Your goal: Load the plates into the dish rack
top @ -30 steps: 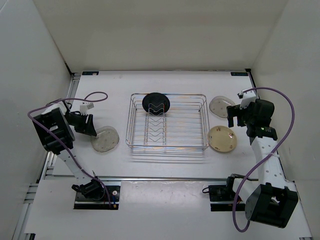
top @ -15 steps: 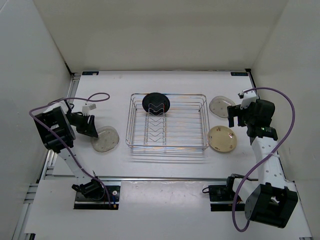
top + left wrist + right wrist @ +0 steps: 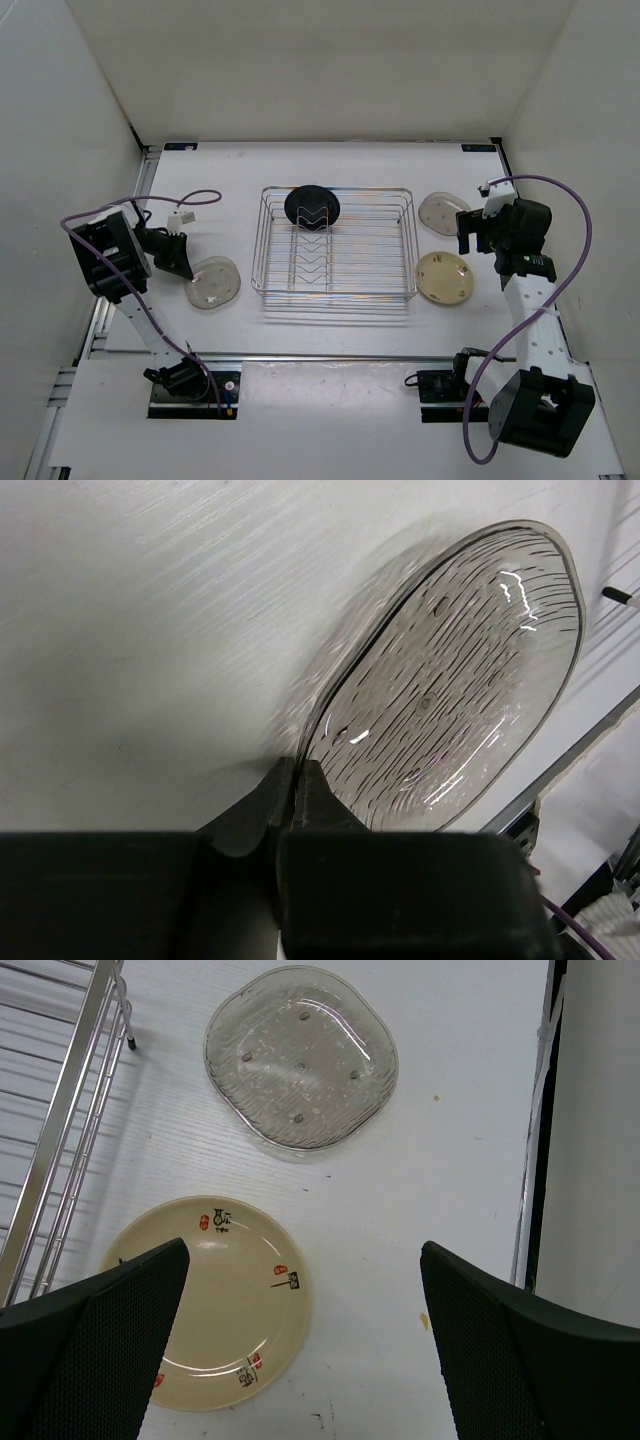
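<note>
So, quick update: compared with a second ago, the left gripper now has the near clear plate pinched by its rim. Its fingers are clamped tight on it. The plate is tipped up off the table just left of the dish rack instead of lying flat, and it's shifted a touch nearer too. To me that reads as plate number two starting its trip to the rack.

The right gripper has hardly budged. Its jaws are wide apart with nothing in them, and it hangs over the cream plate, with the other clear plate just beyond. Further back, the black plate sits at the rack's far end.

Can't tell if the lifted plate's low edge still touches the table, because the fingers hide it. Also can't make out whether the black one is properly seated in the prongs.
</note>
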Available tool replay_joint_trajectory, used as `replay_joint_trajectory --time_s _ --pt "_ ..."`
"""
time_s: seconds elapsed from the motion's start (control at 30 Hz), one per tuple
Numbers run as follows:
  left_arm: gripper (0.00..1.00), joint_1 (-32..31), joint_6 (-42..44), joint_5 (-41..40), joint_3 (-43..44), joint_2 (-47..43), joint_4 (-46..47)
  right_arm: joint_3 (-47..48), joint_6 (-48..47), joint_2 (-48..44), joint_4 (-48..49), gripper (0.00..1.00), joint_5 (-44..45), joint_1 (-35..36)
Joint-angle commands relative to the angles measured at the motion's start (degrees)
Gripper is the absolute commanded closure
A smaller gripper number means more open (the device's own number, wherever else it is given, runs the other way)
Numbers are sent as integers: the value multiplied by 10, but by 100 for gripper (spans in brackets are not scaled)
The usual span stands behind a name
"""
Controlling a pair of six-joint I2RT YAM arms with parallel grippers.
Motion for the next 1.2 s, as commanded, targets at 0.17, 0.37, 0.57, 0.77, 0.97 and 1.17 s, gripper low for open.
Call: replay_joint_trajectory --time_s 0.17,0.37,0.57,0.77,0.97,1.17 --pt "89 9 -1 -23 -27 -63 71 9 8 -10 10 0 -14 -4" --pt "89 22 -24 -7 78 -145 60 9 8 -10 10 0 -20 -4" --pt "89 -28 -58 -26 238 -219 52 9 8 -10 10 0 -20 -4" --pt "89 -135 -66 -108 320 -278 130 9 8 -5 10 0 -20 -4" --pt "89 -330 5 -269 253 -322 212 9 8 1 10 0 -20 -4" --pt "89 -494 67 -396 147 -338 303 9 8 1 10 0 -20 -4"
